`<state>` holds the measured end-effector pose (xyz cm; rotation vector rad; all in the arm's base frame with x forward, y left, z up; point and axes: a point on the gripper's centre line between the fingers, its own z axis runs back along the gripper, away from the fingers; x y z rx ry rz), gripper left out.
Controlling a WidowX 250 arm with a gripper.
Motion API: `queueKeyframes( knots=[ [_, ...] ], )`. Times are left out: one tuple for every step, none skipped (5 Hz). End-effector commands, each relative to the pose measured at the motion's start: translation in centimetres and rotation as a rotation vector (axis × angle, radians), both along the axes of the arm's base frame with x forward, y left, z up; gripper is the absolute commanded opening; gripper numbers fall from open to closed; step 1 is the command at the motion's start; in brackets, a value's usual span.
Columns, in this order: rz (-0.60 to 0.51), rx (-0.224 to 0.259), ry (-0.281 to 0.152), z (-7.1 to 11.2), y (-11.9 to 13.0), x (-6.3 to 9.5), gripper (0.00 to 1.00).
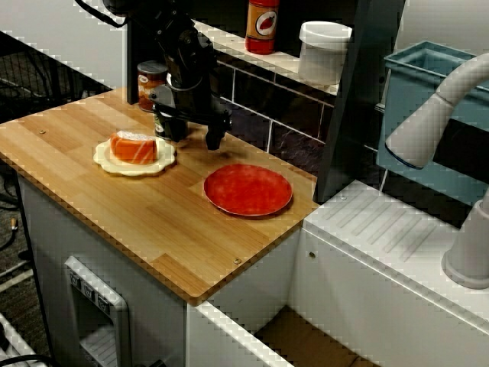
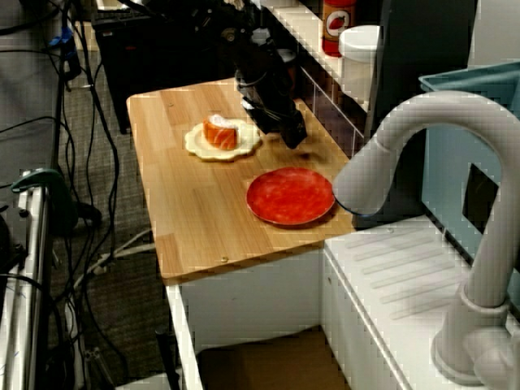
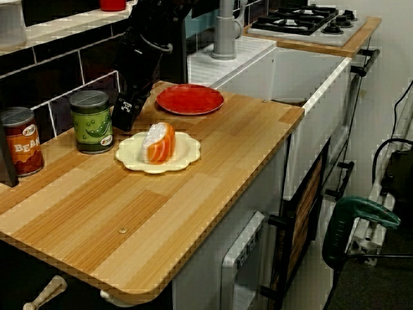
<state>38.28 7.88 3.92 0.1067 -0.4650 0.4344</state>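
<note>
Gripper (image 1: 192, 131) spread and empty, just behind the sushi (image 1: 134, 147). No contact, so it rests on its cream plate (image 1: 103, 157). Red plate (image 1: 248, 189) sits alongside.

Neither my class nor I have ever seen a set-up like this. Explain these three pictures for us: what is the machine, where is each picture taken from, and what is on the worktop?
The black machine is a robot arm ending in two fingers, which stand apart and hold nothing. One picture looks down toward the tiled wall, one looks past the white tap, and one looks low along the wooden worktop. The fingers hang just behind a cream plate carrying a piece of salmon sushi. A red plate lies nearby. A green can and a red-brown can stand by the wall.
</note>
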Motion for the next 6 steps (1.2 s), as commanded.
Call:
queueKeyframes(
  knots=[
    [0.017, 0.012, -0.042, 2.6, 0.8, 0.6, 1.0],
    [0.024, 0.021, -0.05, 2.9, 1.1, 0.5, 1.0],
    [0.051, 0.026, -0.053, 2.9, 1.8, 0.3, 1.0],
    [0.07, 0.039, -0.073, 3.0, 2.5, 0.2, 1.0],
    [0.084, 0.046, -0.081, 3.1, 3.2, 0.1, 1.0],
    [0.095, 0.046, -0.087, 3.4, 3.9, -0.1, 1.0]
  ],
)
